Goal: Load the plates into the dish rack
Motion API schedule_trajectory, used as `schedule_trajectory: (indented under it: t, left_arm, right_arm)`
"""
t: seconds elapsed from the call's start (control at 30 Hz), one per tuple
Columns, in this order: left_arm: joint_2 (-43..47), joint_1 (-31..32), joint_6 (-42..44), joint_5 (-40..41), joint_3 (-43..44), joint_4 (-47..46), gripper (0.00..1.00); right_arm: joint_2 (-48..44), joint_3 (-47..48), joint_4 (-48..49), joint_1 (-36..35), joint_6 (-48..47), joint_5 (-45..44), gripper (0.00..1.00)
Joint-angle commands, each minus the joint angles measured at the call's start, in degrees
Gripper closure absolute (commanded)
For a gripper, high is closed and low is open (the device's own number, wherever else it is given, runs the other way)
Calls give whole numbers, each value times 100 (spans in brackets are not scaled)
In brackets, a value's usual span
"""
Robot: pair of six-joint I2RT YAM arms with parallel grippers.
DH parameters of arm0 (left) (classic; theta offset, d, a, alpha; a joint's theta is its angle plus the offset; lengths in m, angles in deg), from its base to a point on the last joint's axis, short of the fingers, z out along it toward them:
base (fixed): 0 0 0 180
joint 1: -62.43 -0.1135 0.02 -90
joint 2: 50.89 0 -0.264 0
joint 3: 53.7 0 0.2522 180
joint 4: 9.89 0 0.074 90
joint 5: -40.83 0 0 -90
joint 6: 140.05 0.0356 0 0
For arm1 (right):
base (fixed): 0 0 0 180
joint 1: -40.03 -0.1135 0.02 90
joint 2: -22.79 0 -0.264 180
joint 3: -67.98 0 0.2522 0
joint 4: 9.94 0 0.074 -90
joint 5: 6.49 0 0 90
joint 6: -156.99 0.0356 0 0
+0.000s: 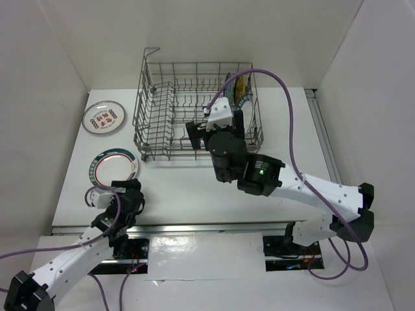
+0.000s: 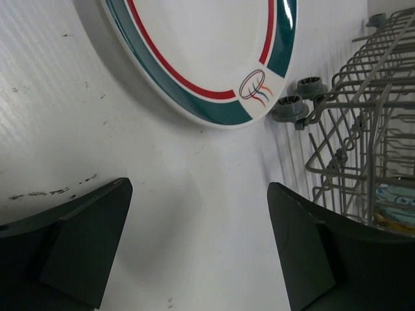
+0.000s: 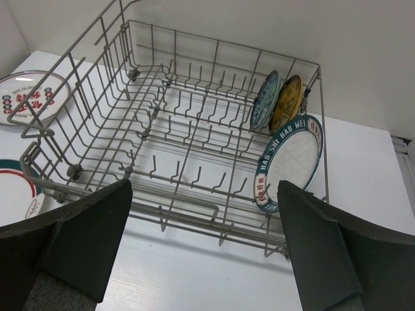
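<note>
Two plates (image 1: 104, 118) lie flat on the tabletop (image 1: 194, 188) left of the dish rack (image 1: 155, 103); the teal-rimmed plate (image 2: 194, 52) sits just ahead of your left jaws, wide open and empty, like your right jaws.

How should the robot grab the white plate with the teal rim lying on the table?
By its rim, at the edge nearest the left gripper, whose open jaws face it. The round white teal-rimmed plate lies flat on the white table, so probably one finger must slip under the edge, the other on top.
</note>
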Motion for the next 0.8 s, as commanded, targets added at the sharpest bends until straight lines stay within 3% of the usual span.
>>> schedule_trajectory:
  t: [0.0,0.33,0.43,0.77]
  left_arm:
    - [-346,-302,346,-78,-167,-1137,0]
    - [-1181,-1646,1392,-1377,-334,-2607,0]
    - [-1619,-2260,1393,-1930,-272,-2845,0]
    - [-2632,-3194,1516,-2943,70,-3108,4]
  right_arm:
    - [-143,38,-1,-104,-24,-84,0]
    - [-90,-14,-1,-104,-24,31,0]
    - [-90,-67,-1,-156,29,83,0]
    - [-143,-129,200,-210,29,145,0]
